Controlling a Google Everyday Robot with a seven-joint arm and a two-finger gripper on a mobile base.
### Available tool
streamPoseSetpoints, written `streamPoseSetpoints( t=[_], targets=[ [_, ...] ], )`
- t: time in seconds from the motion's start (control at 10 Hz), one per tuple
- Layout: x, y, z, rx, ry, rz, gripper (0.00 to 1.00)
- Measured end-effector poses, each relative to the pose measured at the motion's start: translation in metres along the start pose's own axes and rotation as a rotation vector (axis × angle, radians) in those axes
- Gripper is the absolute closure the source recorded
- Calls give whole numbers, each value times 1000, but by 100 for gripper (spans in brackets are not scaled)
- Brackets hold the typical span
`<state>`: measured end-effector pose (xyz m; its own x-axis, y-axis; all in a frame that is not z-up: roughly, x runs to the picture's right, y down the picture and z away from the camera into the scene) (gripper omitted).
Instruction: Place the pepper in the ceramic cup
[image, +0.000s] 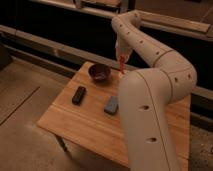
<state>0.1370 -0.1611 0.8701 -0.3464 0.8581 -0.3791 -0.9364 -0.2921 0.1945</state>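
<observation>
Transport step: gripper (121, 56) at upper centre, fingers clamped on pepper (121, 65) above table (80, 125). Next: locate ceramic cup, unseen here.

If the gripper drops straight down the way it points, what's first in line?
Gripper, shut on the pepper, hangs beside the bowl; probably table first, but the arm hides that spot.

You see a light wooden table (85, 126) standing on a grey concrete floor (22, 92). Behind it runs a dark wall (55, 22) with a pale horizontal rail (50, 46). The light is dim.
</observation>
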Motion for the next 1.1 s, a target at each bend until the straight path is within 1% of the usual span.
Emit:
streamPoseSetpoints(
  t=[0.1,0.2,0.4,0.5,0.6,0.7,0.8,1.0,1.1],
  targets=[
    [0,-11,15,7,7,8,100],
    [-2,-17,21,12,4,7,100],
    [-13,-22,20,17,-28,-5,100],
    [-25,-18,11,14,-73,-23,100],
    [-30,-14,8,9,-92,-33,100],
    [-34,-9,6,0,-111,-45,100],
    [-35,-4,7,-13,-118,-55,100],
    [-31,9,13,-40,-118,-71,100],
    [-27,15,17,-64,-115,-74,100]
  ],
)
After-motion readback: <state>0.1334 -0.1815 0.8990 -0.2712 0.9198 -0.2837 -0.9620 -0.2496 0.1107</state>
